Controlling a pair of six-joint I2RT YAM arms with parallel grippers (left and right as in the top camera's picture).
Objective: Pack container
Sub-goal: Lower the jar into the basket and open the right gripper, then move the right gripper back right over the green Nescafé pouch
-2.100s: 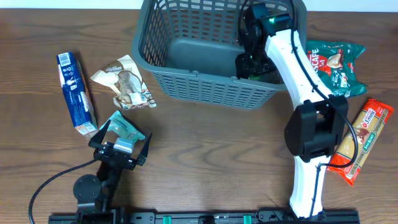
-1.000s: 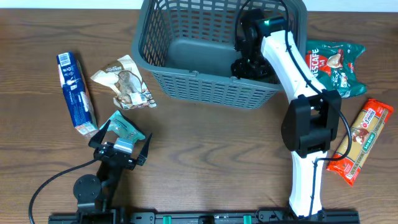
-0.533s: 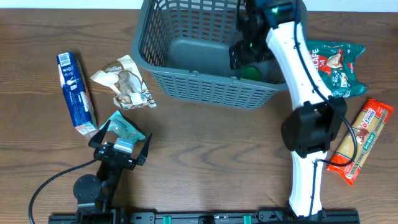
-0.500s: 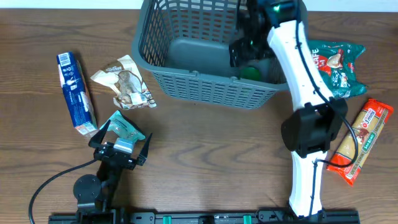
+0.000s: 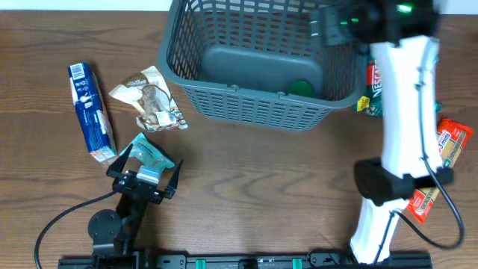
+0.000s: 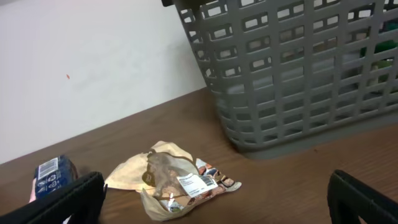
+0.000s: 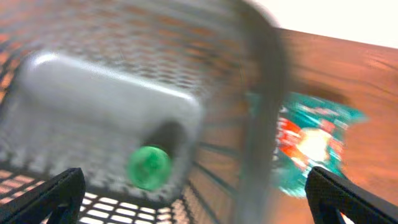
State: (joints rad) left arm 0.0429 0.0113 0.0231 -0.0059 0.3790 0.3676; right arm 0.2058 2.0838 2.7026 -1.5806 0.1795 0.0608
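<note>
- My left gripper [image 6: 216,176], nearest, hangs over the brown wooden table [image 5: 246,187] with its fingers spread wide, gripping nothing.
- A small teal packet [image 5: 153,155] shows between those fingers from overhead; I cannot tell whether they touch it.
- Beyond lie a crinkled tan foil packet [image 6: 168,183] and a blue-and-white carton [image 5: 91,112], both with print too small to read.
- The large dark grey slotted plastic basket [image 5: 246,104] stands at the far middle, with a round green item [image 5: 302,87] in its right corner.
- My right gripper [image 7: 194,173], above the basket's right side, is wide apart and empty.
- A green-and-red packet [image 7: 311,143] lies just right of the basket, its lettering blurred.
</note>
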